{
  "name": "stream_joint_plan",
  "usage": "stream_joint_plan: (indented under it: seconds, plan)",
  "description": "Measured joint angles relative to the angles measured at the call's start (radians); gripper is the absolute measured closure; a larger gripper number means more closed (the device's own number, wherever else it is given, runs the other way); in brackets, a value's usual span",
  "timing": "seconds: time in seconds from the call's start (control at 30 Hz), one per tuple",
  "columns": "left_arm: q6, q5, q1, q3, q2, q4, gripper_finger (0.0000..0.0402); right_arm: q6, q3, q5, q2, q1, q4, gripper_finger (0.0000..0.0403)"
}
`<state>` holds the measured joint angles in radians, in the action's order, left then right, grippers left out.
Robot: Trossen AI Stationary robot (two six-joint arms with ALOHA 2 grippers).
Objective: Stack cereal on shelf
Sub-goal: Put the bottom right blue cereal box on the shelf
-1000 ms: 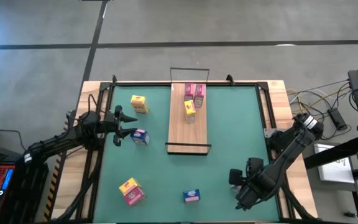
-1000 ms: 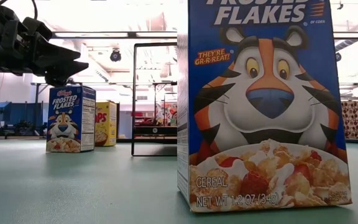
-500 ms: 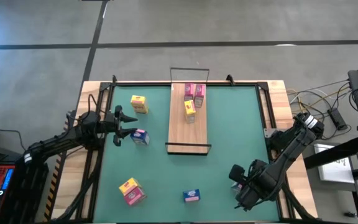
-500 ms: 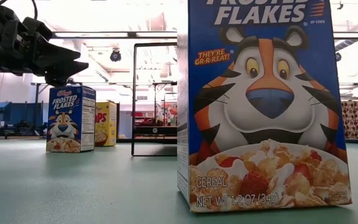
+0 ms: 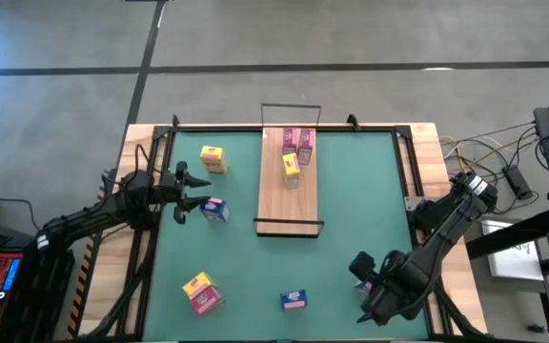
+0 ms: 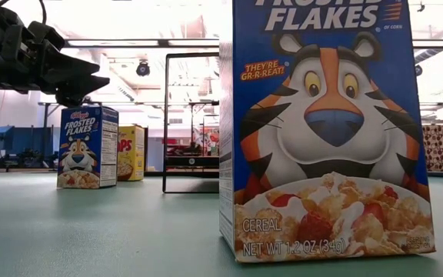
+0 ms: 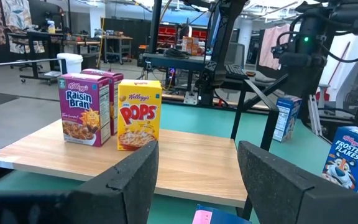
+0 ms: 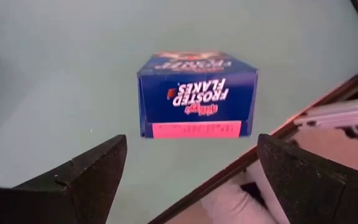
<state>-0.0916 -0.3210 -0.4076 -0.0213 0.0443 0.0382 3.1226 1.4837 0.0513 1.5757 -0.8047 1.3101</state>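
The shelf [image 5: 289,195], a light-wood board with black wire rails, lies mid-table. Three cereal boxes stand on its far end: two Raisin Bran [image 7: 84,109] and a yellow Pops [image 7: 139,115]. Loose boxes stand on the green table: yellow [image 5: 213,159], blue [image 5: 215,210], yellow-pink [image 5: 201,292] and blue [image 5: 294,299]. My right gripper [image 5: 375,283] hangs open, pointing down, above another blue Frosted Flakes box [image 8: 196,93], clear of it. That box stands on the table near the right rail. My left gripper [image 5: 183,192] is held level at the table's left beside the blue box, open, nothing between its fingers.
A black frame rail [image 8: 229,168] runs along the table's right edge close to the box under my right gripper. In the low view the near blue box [image 6: 329,131] fills much of the picture's right half. Bare green table lies between the shelf and my right gripper.
My right gripper has turned about its downward-pointing axis above the blue box while shifting a little sideways. Its fingers remain open. The boxes and my left arm have kept still.
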Motion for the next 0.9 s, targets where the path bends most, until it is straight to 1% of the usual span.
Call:
stream_joint_plan:
  seconds: [0.47, 0.6, 0.9]
  plan:
    - [0.0, 0.0, 0.0, 0.0, 0.0, 0.0, 0.0198, 0.02, -0.002, 0.002, 0.036, 0.0, -0.038, 0.0053]
    - [0.0, 0.0, 0.0, 0.0, 0.0, 0.0, 0.0198, 0.02, -0.002, 0.033, 0.032, 0.0, -0.033, 0.0053]
    - [0.0, 0.0, 0.0, 0.0, 0.0, 0.0, 0.0198, 0.019, -0.002, 0.054, 0.032, 0.0, 0.024, 0.0053]
